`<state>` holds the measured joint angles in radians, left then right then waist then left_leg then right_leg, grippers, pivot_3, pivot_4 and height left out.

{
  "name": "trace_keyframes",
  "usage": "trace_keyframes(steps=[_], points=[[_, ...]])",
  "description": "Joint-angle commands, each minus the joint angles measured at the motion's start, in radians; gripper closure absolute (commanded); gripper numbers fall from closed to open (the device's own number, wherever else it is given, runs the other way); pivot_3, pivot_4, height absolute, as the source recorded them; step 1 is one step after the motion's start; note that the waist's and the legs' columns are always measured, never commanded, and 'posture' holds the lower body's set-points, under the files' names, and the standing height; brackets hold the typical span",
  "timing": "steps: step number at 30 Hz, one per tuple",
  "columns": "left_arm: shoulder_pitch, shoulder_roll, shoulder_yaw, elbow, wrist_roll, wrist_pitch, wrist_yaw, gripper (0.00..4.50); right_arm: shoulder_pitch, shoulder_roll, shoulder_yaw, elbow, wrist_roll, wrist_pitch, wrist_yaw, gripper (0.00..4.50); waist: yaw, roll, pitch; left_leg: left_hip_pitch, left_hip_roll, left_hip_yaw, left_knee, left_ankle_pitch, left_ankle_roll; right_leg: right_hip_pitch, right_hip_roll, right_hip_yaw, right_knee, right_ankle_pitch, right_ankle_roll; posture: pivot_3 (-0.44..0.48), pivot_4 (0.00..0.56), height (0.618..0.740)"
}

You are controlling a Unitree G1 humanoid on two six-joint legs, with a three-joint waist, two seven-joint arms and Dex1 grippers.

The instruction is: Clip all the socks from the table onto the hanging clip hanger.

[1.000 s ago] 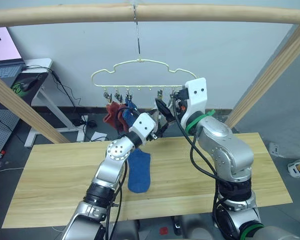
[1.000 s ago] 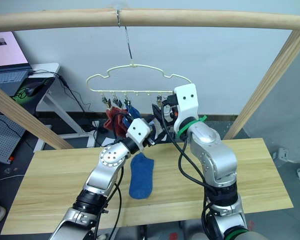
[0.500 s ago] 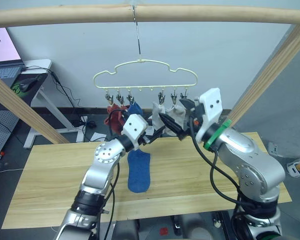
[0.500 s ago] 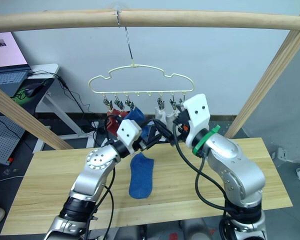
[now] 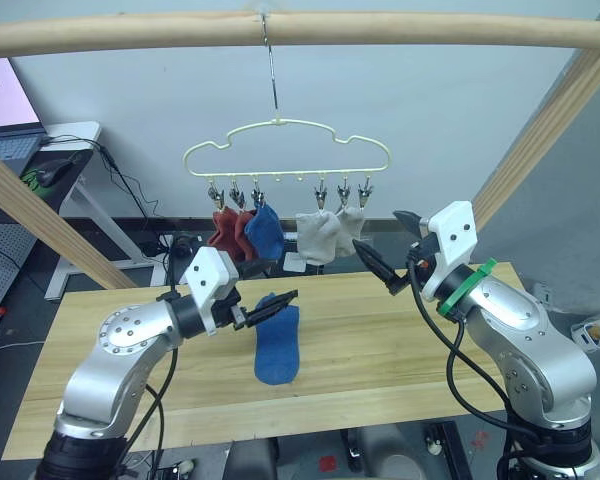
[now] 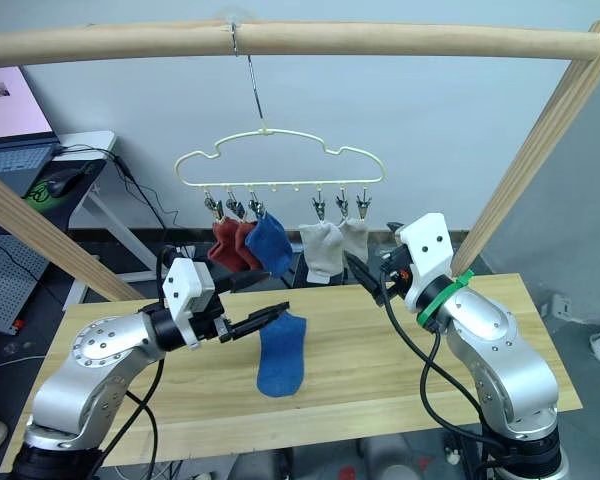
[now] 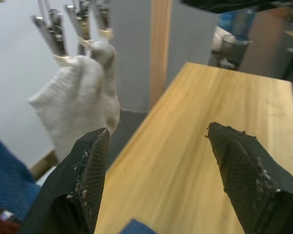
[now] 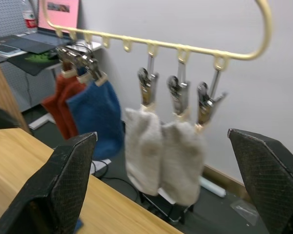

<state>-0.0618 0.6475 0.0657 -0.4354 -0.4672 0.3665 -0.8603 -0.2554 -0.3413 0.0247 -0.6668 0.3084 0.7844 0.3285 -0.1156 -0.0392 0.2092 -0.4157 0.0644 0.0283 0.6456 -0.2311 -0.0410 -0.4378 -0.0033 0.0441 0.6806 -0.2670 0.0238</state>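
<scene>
Both claws empty as I read it. Left claw [image 5: 263,290] part open, nothing between its fingers [image 7: 88,180]; right claw [image 5: 385,260] likewise parted and bare, its fingers [image 8: 63,180] framing the hanger [image 5: 285,140] in the wrist view. Five socks already clipped: two red socks [image 5: 228,230], a blue one [image 5: 265,232], two grey socks [image 5: 325,235], all hanging from the clips beneath the cream wire. One free clip sits to the right of the grey pair, as best I can make out. Last sock [image 5: 278,345], blue, lies flat on the desk [image 5: 100,330], well below and a touch to the right of the left claw's tips, well off to the left of the right claw and lower. Its long axis runs roughly fore-and-aft from my seat, cuff end far, toe end near, with a slight lean. Left claw is plainly the nearer; its fingertips hang well above the cuff end, apart from the fabric. Right claw sits high, near the grey pair, but below clip height. My judgement: left arm should drop onto the cuff end, pinching across the sock's width, not along its length, while the right waits by the open clip to squeeze it. Risk I see: soft knit may bunch or slide on the smooth wood if the claw lands flat on it.
</scene>
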Motion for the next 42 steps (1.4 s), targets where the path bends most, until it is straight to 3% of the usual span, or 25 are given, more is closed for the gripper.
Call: trace_keyframes(steps=[1,5,26,30,42], points=[[-0.003,0.012,0.021,-0.04,-0.014,-0.001,0.003,1.04,0.002,0.008,-0.006,0.025,-0.019,-0.064,-0.012,0.17,0.002,0.0,-0.001,0.0,0.0,0.0,0.0,0.0,0.0,0.0,0.0,0.0,0.0,0.0,0.0,-0.118,0.149,0.74],[-0.009,0.012,0.012,-0.053,-0.01,0.003,0.013,1.03,-0.004,0.025,0.004,0.071,-0.05,-0.1,-0.036,1.21,0.002,-0.001,-0.004,0.0,0.0,0.0,0.0,0.0,0.0,0.0,0.0,0.0,0.0,0.001,-0.001,-0.112,0.139,0.74],[-0.07,0.021,-0.005,0.008,0.007,-0.027,-0.033,1.03,-0.04,0.098,0.015,0.129,-0.122,-0.052,-0.147,1.21,0.001,-0.003,-0.043,0.001,0.0,0.001,0.001,0.0,0.0,0.0,0.0,0.001,0.001,0.003,-0.004,-0.119,0.102,0.74],[-0.077,0.017,-0.016,0.014,0.013,-0.032,-0.035,1.03,-0.045,0.114,0.023,0.14,-0.134,-0.061,-0.149,2.06,0.001,-0.003,-0.05,0.001,0.0,0.001,0.001,0.0,0.0,0.001,0.0,0.001,0.001,0.004,-0.004,-0.12,0.101,0.74],[-0.101,0.0,-0.035,0.03,0.014,-0.043,-0.033,1.03,-0.081,0.173,0.05,0.198,-0.153,-0.06,-0.171,2.06,0.0,-0.002,-0.06,0.001,0.0,0.001,0.002,0.0,0.0,0.001,0.001,0.001,0.002,0.004,-0.004,-0.122,0.107,0.74]])
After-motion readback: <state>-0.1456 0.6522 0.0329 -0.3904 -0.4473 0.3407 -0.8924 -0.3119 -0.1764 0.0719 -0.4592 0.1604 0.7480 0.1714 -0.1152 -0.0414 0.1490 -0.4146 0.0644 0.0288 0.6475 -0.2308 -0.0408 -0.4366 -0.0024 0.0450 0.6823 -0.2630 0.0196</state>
